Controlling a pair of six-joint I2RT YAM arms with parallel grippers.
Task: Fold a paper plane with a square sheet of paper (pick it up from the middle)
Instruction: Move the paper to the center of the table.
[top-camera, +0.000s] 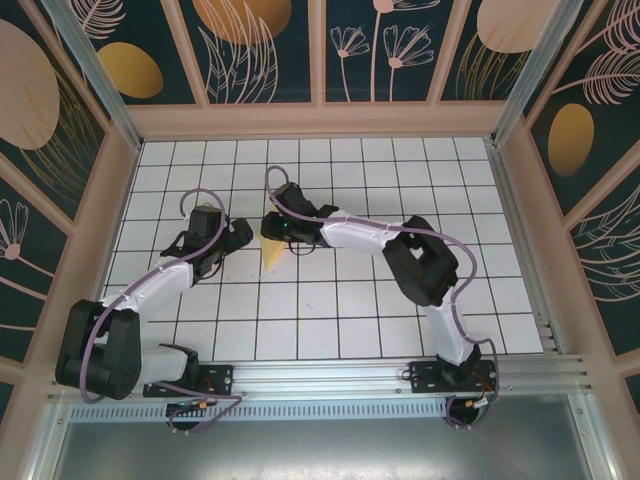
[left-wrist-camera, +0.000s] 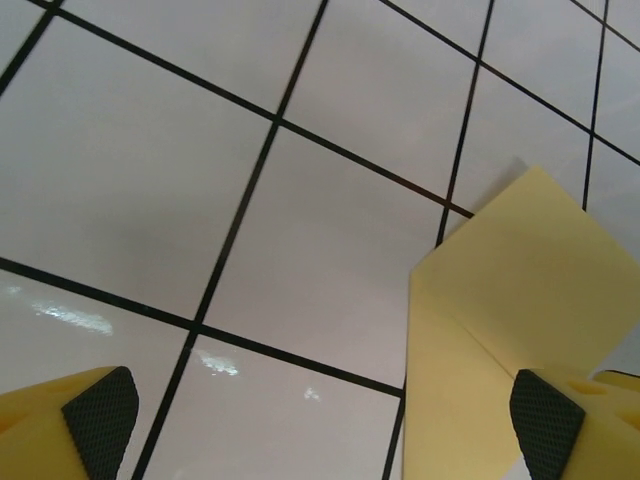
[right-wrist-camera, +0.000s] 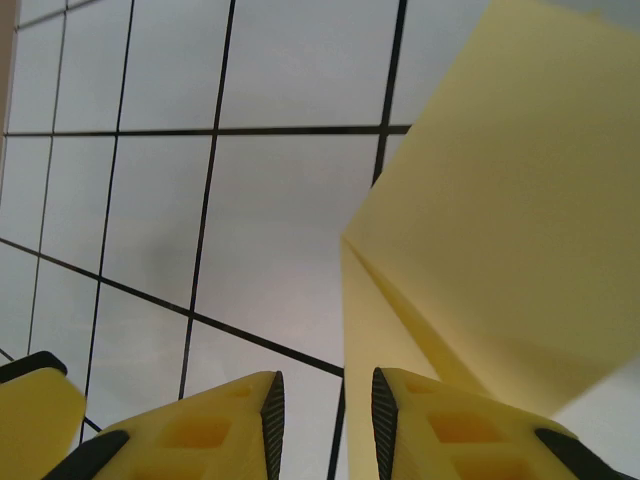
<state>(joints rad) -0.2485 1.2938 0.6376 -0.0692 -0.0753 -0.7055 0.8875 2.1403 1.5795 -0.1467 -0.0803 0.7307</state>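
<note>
— How are the left jaws set?
— They are spread wide. Just beyond one pad (left-wrist-camera: 545, 420), the folded yellow paper (left-wrist-camera: 520, 290) is seen on the tiled worktop (left-wrist-camera: 130, 180).
— And the right jaws?
— Only a narrow gap is seen between them. The paper is found just ahead, slightly to one side; whether it is pinched cannot be told.

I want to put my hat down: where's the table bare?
Bare: tiles along the back wall, beside the right rail, and before the front rail. Crowded: around the yellow paper, where left pincer and right pincer meet.
</note>
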